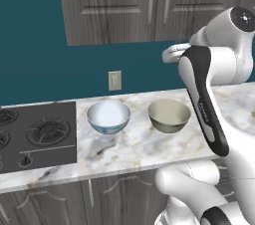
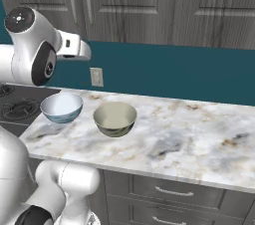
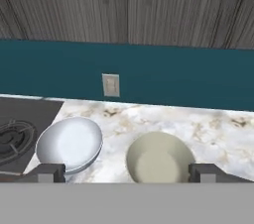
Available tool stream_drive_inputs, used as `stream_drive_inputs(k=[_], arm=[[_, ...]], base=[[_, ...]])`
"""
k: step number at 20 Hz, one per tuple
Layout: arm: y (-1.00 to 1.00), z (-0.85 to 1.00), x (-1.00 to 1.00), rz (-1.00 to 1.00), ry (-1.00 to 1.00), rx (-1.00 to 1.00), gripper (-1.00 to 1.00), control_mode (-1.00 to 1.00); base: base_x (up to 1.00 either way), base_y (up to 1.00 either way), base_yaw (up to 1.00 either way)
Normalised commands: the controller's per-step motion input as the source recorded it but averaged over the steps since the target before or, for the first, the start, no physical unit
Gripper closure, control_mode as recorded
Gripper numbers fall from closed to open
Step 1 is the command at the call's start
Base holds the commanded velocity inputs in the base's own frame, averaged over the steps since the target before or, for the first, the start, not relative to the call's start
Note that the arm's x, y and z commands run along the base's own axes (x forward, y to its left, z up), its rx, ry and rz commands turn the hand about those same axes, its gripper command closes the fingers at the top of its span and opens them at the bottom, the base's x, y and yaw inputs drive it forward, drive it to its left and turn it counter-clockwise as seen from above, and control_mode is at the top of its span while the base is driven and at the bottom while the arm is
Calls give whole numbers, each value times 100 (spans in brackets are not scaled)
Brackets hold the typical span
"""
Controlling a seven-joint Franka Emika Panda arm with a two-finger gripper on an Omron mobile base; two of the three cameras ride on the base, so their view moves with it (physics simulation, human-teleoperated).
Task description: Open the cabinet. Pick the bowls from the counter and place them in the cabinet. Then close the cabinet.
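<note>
The cabinet [image 1: 124,5] [image 2: 149,5] [image 3: 129,5] hangs on the wall above the counter, both doors shut, slim bar handles side by side at the middle seam. Two bowls stand upright on the counter [image 1: 134,149] [image 2: 189,134] [image 3: 213,129]. The white bowl [image 1: 108,116] [image 2: 62,107] [image 3: 69,143] is on the left, beside the cooktop. The cream-olive bowl [image 1: 169,115] [image 2: 115,118] [image 3: 158,158] is just to its right. My gripper [image 3: 128,173] hovers above and in front of the bowls, open wide with nothing between its fingertips [image 3: 49,172].
A black gas cooktop [image 1: 35,134] [image 2: 15,107] [image 3: 20,124] lies left of the bowls. A wall outlet [image 1: 115,80] [image 2: 96,76] [image 3: 110,85] sits on the teal backsplash behind them. Bare marble stretches to the right. Drawers [image 2: 169,191] run below the counter.
</note>
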Motion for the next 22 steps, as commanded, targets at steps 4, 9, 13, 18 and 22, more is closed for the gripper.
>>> stream_drive_inputs(k=[4,9,13,18,22], arm=[[2,60,0,0,-22,-3,-100,-100],[0,32,21,0,2,0,-100,-100],[1,16,48,0,1,0,-100,-100],[0,28,44,0,2,-1,-100,-100],[0,9,36,0,-8,-3,-100,-100]], base=[[0,0,0],[0,0,0],[0,0,0],[0,0,0],[0,0,0]])
